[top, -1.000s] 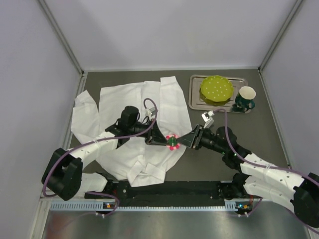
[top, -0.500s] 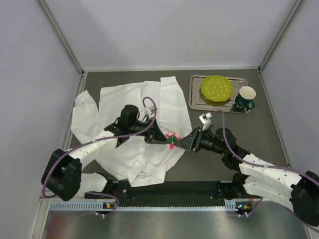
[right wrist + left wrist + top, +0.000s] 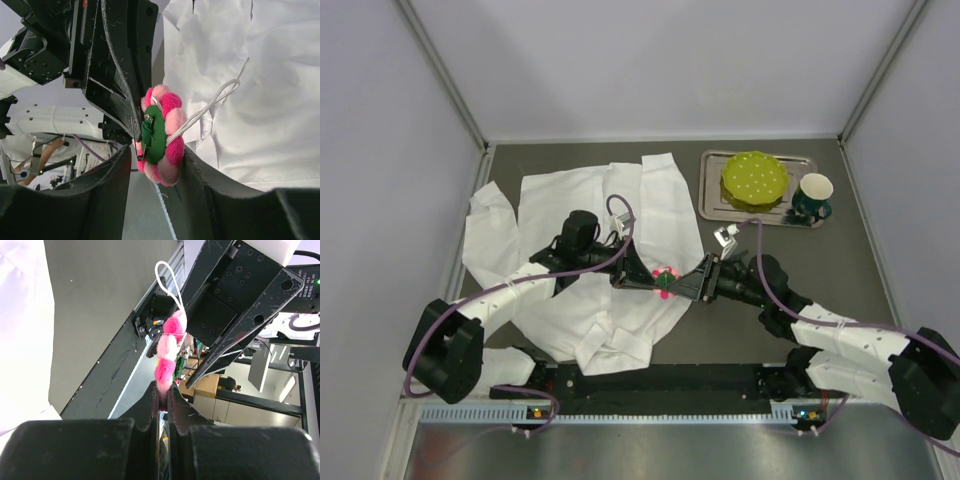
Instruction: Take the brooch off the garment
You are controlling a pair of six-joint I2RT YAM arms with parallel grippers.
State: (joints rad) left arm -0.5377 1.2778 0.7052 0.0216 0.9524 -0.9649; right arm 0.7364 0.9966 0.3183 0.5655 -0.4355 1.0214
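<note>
The brooch (image 3: 664, 281), pink-red petals on a green back with a white cord loop, is held in the air by my left gripper (image 3: 654, 281), which is shut on its lower petals (image 3: 167, 347). The white shirt (image 3: 570, 210) lies flat under and behind it. In the right wrist view the brooch (image 3: 161, 134) hangs in front of the shirt (image 3: 260, 75) with no fabric on it. My right gripper (image 3: 688, 285) is open with one finger on each side of the brooch; the right-hand finger (image 3: 225, 200) is against the petals, the other stands off.
A silver tray (image 3: 712, 208) at the back right carries a yellow-green dotted dish (image 3: 755, 178). A green and white mug (image 3: 812, 197) stands at the tray's right end. Dark tabletop (image 3: 840, 260) lies to the right of the shirt.
My right gripper has moved left, closing in until its open fingers straddle the brooch. My left gripper has kept hold of the brooch and barely moved.
</note>
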